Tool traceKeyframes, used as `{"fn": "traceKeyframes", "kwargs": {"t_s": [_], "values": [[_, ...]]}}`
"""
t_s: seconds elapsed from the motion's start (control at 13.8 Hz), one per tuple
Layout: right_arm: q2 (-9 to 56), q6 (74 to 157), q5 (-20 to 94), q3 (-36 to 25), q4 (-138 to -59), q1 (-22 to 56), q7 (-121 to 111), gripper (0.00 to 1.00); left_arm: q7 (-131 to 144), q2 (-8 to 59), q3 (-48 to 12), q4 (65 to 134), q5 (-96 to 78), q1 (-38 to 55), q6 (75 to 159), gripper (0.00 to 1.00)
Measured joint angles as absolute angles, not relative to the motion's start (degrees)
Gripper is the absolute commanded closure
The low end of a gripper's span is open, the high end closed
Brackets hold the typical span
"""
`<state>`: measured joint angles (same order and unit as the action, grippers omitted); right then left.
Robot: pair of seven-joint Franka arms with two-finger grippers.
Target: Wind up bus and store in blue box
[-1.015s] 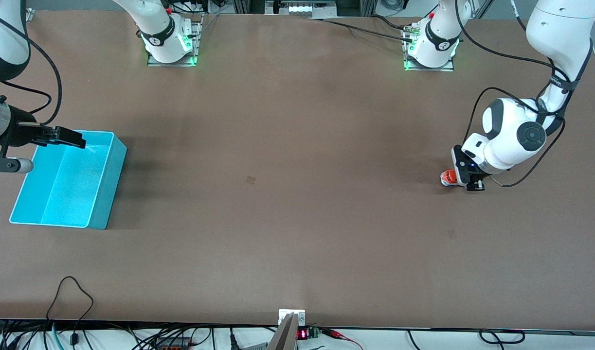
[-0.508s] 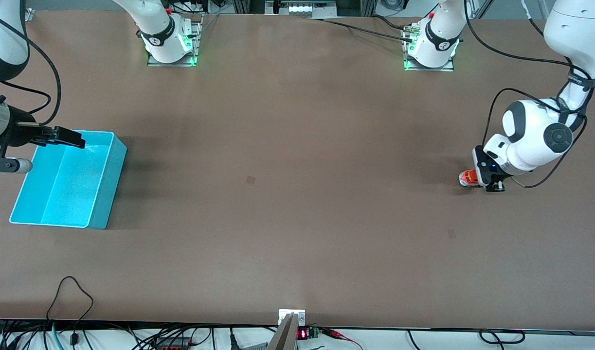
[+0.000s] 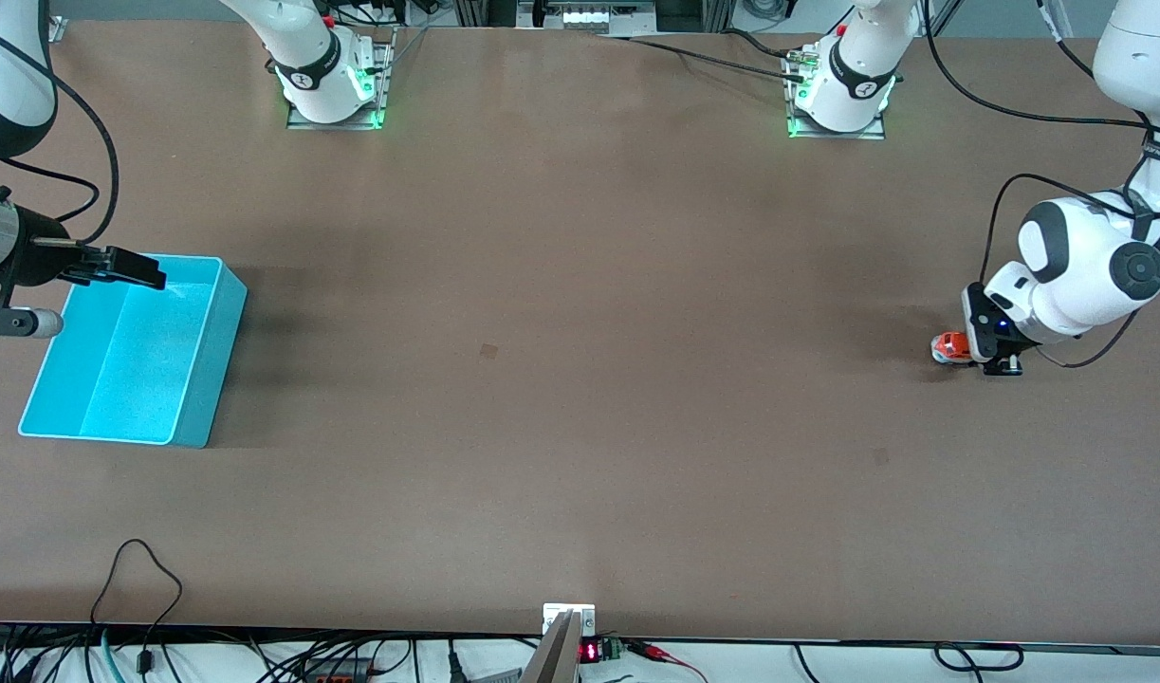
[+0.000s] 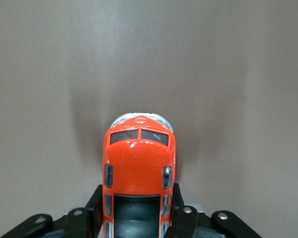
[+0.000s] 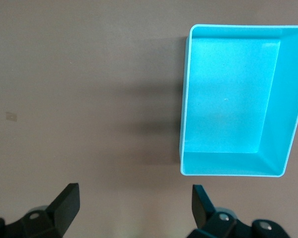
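The left gripper (image 3: 980, 356) clamps the bus (image 3: 949, 347) on the bare brown bench (image 3: 580, 379). The right gripper (image 3: 129, 268), fingers (image 5: 65, 206) wide apart, hangs over the blue box (image 3: 191, 417).

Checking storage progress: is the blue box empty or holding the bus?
Empty: the blue box shows bare floor; the bus sits in the left end effector.

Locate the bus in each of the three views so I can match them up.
Front view: the bus sits at the left arm's end of the table, clamped in the left gripper.
Left wrist view: bus at bottom centre, between the fingers.
Right wrist view: not visible.
Shared landmark: the left gripper.
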<state>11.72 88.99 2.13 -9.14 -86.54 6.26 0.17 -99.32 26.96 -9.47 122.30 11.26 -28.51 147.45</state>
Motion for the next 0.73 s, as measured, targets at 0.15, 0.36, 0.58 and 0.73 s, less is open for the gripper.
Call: {"fn": "traceKeyframes", "kwargs": {"t_s": [0.15,0.36,0.58,0.73], "values": [[11.73,88.98,2.13,-9.14,-86.54,6.25,0.17,0.0,-101.14,27.5,-9.05,121.35,11.29,-29.34,147.41,0.54],[11.73,88.97,2.13,-9.14,-86.54,6.25,0.17,0.0,-102.44,28.22,-8.93,120.52,11.45,-29.63,146.17,0.0],[11.75,88.93,2.14,-9.14,-86.55,6.25,0.17,0.0,-103.07,30.16,-9.36,117.97,12.1,-29.5,140.54,0.0],[11.76,88.92,2.13,-9.15,-86.56,6.25,0.17,0.0,-103.09,29.07,-10.68,115.18,12.36,-28.85,134.78,0.0]]}}
